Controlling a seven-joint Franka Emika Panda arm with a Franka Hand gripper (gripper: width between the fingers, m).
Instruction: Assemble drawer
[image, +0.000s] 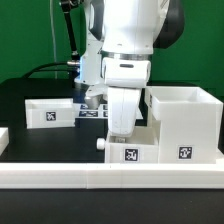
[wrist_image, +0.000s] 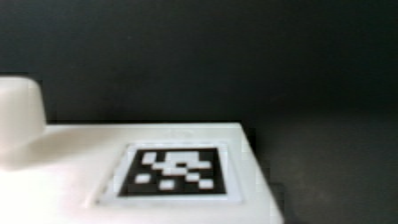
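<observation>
At the table's front, just behind the border bar (image: 60, 178), we find the knobbed tray (image: 116, 152), close beside the housing (image: 185, 125). The second tray (image: 45, 112) lies apart, toward the exterior view's left. The gripper (image: 122, 135) hangs at the knobbed tray; we cannot tell whether its fingers are spread or pressed together. We judge the plastic light, stiff and smooth. We advise gripping a thin wall.
</observation>
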